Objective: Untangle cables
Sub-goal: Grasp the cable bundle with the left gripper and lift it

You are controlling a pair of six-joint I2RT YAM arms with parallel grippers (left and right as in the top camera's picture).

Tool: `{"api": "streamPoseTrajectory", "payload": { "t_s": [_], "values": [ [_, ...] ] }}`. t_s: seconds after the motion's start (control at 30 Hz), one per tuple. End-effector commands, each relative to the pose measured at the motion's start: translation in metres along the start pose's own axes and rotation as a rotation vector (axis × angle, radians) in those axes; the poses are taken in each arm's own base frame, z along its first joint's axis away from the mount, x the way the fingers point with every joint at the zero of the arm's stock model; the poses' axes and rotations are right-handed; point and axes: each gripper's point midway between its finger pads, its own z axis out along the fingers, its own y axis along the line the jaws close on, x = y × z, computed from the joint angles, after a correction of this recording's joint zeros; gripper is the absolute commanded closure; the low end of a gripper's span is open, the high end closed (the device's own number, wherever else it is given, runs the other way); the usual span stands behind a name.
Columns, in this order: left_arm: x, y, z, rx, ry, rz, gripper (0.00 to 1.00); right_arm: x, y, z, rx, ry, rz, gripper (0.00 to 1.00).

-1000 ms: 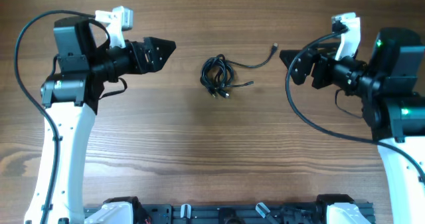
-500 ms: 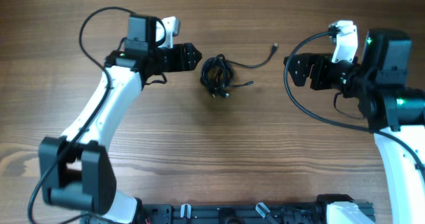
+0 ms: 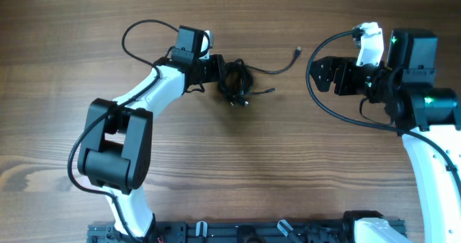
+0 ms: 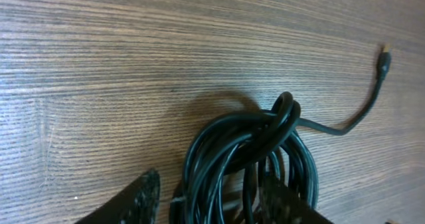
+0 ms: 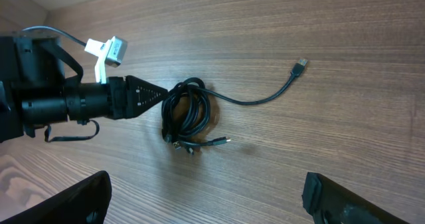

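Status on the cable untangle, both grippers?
Left gripper open, straddling the cables. Right gripper open, apart from them. One knotted coil, two plug ends trailing. Nothing obstructing.

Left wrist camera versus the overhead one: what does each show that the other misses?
Only the left wrist view shows, close up, the cables crossing in a knot atop their coil, with the left jaws open and coil strands between them. Only the overhead view shows the left arm, the right arm, the right jaws apart from the cables, and a short plug end. Both show the coil and its long tail ending in a plug.
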Motion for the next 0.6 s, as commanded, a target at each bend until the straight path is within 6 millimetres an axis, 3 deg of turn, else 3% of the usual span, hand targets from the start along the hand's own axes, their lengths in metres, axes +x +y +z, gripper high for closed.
{"api": "streamPoseTrajectory", "payload": {
  "t_s": [0.0, 0.2, 0.43, 0.5, 0.57],
  "values": [
    [0.000, 0.004, 0.008, -0.033, -0.002, 0.004, 0.50, -0.007, -0.002, -0.002, 0.018, -0.016, -0.022, 0.06],
    [0.010, 0.011, 0.018, -0.048, 0.032, -0.006, 0.50, -0.006, -0.002, -0.002, 0.018, -0.013, -0.013, 0.07],
    [0.024, 0.012, 0.025, -0.057, 0.078, -0.005, 0.59, -0.008, -0.002, -0.002, 0.017, -0.018, 0.034, 0.07],
    [0.031, 0.007, 0.027, -0.056, 0.095, 0.004, 0.67, -0.008, -0.002, -0.002, 0.017, -0.019, 0.034, 0.07],
    [0.033, -0.001, 0.028, -0.045, 0.093, 0.021, 0.89, -0.008, -0.002, -0.002, 0.017, -0.019, 0.034, 0.07]
  ]
}}
